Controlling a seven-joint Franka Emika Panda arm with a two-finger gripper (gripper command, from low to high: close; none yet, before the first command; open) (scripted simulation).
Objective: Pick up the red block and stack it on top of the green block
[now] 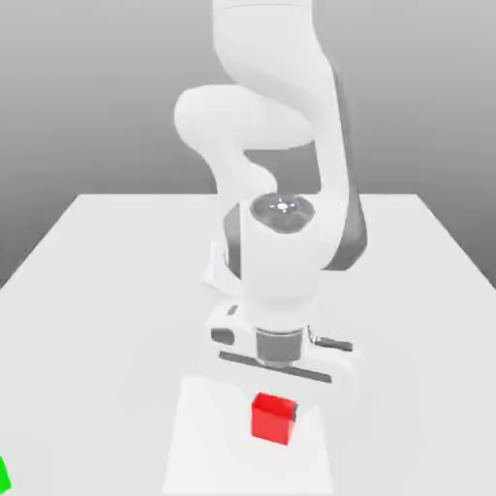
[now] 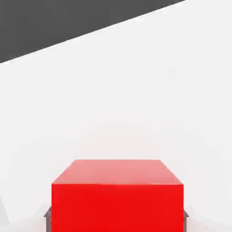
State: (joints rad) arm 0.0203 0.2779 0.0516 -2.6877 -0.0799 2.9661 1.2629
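Standing approx. upright: red block (image 1: 272,420)

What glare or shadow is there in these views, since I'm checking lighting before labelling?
Exterior view: the table is pale, with a brighter, overexposed-looking patch around the red block. Hand view: the block's faces differ in shade, one paler; faint pinkish tint beyond it.

Desk (image 1: 107,320), one, white, plain, brighter pale patch (image 1: 203,446) at near middle, red block (image 1: 272,419) held in gripper above patch, green block (image 1: 4,476), partly visible, near, exterior view's left.
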